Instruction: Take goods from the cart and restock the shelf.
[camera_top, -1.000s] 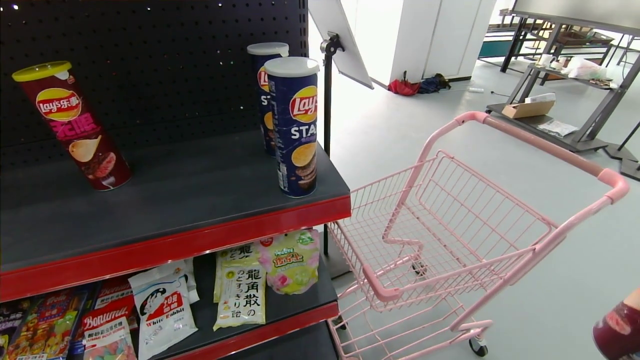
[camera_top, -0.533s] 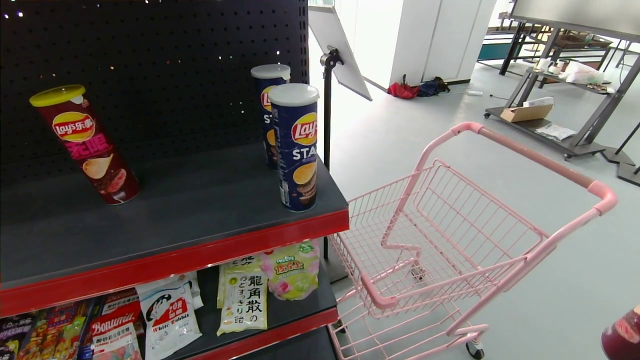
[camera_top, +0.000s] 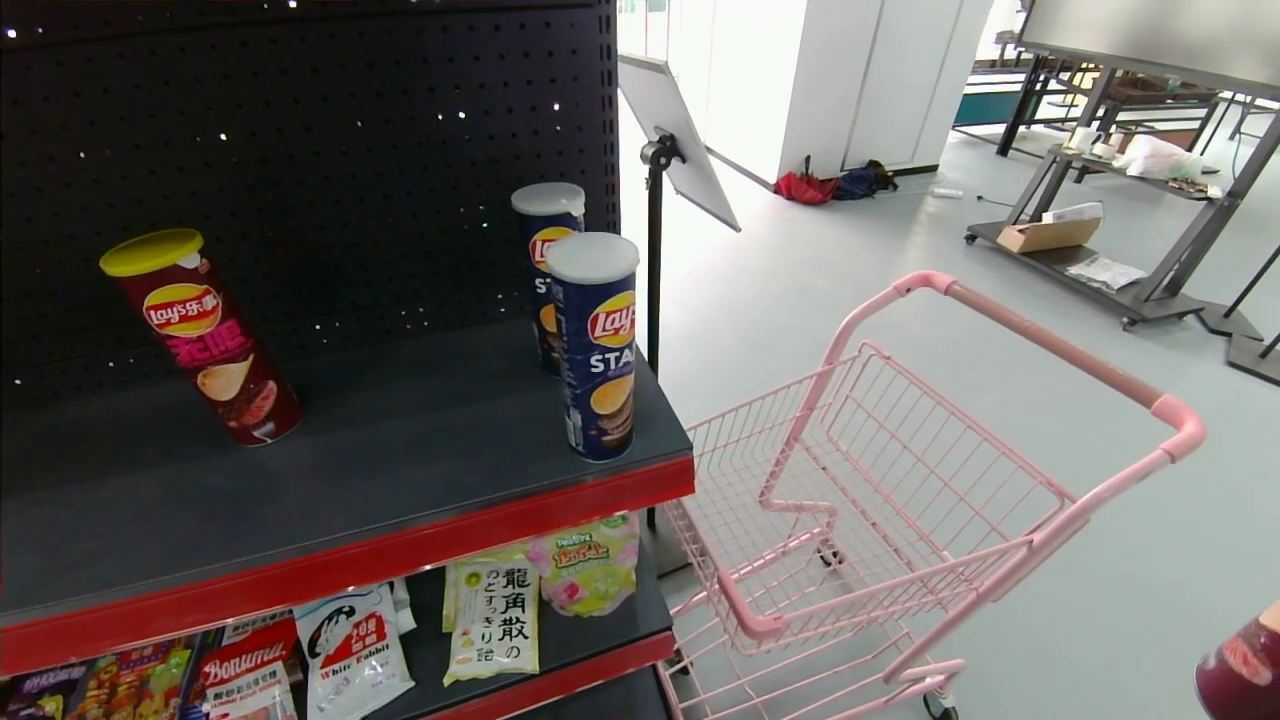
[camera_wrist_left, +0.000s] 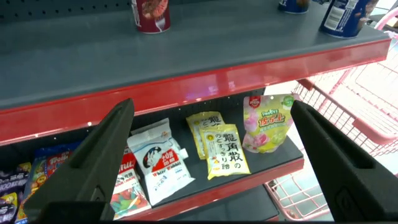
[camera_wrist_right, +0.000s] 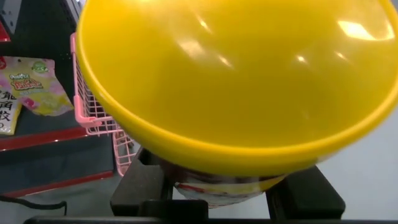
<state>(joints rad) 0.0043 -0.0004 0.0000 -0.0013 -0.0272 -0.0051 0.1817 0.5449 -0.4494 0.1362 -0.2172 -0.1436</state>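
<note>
The camera shifted, nothing else; right fingers (camera_wrist_right: 140, 186) gripped the red can (camera_top: 1240, 665) at near right; left fingers (camera_wrist_left: 93, 162) gaped empty; shelf (camera_top: 400, 450) placement awaited.

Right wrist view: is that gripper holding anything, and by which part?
Yes. The right gripper holds a dark red chip can, its jaws on the can's body below the yellow lid. The left gripper holds nothing.
</note>
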